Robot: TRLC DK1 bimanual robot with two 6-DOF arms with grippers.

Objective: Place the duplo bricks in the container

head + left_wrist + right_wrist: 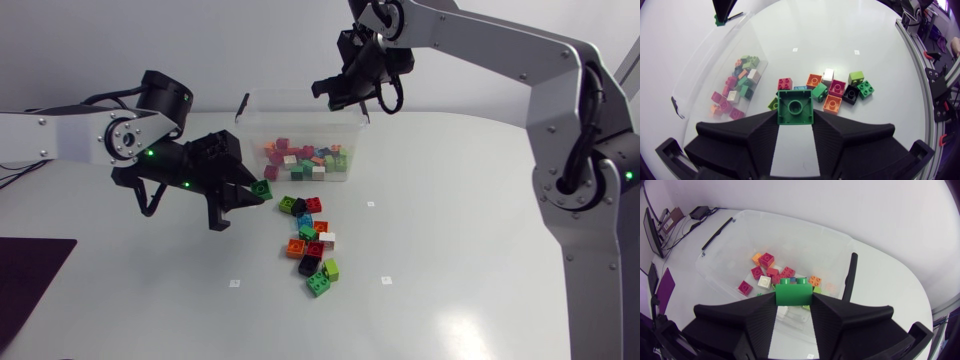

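Observation:
My left gripper [256, 192] is shut on a green duplo brick [795, 107], held low over the table just left of the loose pile of bricks [310, 238]. That pile [836, 89] lies just ahead of its fingers. The clear plastic container [352, 128] stands at the back with several bricks [305, 158] inside. My right gripper [342, 88] hangs above the container's rim, shut on another green brick [794, 293]. Under that brick I see the container [740, 216] with pink, orange and white bricks [771, 272] on its floor.
A dark mat [30, 268] lies at the table's front left corner. Small white marks [234, 284] dot the white tabletop. My right arm [520, 50] arches over the table's back right part.

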